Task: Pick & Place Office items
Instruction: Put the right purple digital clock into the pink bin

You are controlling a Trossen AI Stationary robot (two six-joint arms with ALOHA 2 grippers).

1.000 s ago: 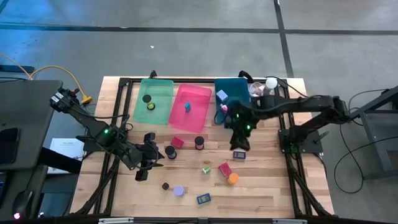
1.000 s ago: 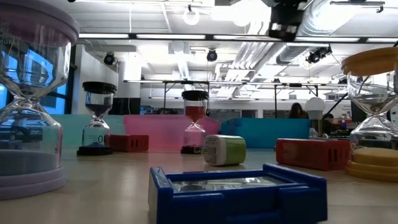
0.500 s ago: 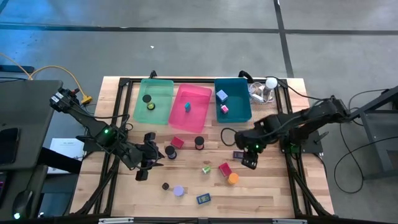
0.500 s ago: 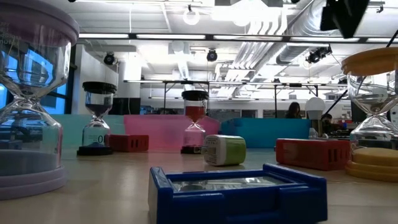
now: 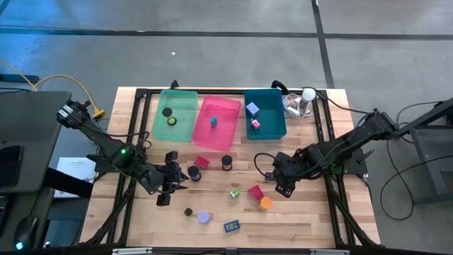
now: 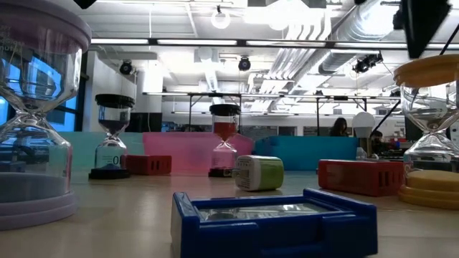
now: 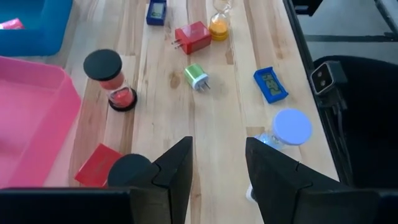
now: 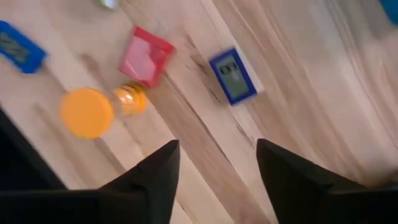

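Observation:
Small office items lie scattered on the wooden table: a red block (image 5: 202,162), a black-topped hourglass (image 5: 226,163), a green plug (image 5: 234,192), a red plug (image 5: 255,193), an orange hourglass (image 5: 265,203), a lavender hourglass (image 5: 203,217) and a blue clock (image 5: 231,227). My right gripper (image 5: 283,187) hangs open above the table just right of the red plug, pointing down. In its wrist view a second blue clock (image 8: 235,74) lies beyond its fingers (image 8: 214,168). My left gripper (image 5: 170,188) waits open at the near left, by a dark hourglass (image 5: 193,172).
A green bin (image 5: 175,113), a pink bin (image 5: 217,119) and a teal bin (image 5: 264,113) stand along the far edge, each holding one or two small pieces. A white ball-topped gadget (image 5: 306,95) stands to the right of the teal bin. Black frame rails border the table.
My right gripper has swung away from the near edge of the teal bin toward the table's near edge and a little right. It has tipped and rolled so that it now points down at the table. No item has moved.

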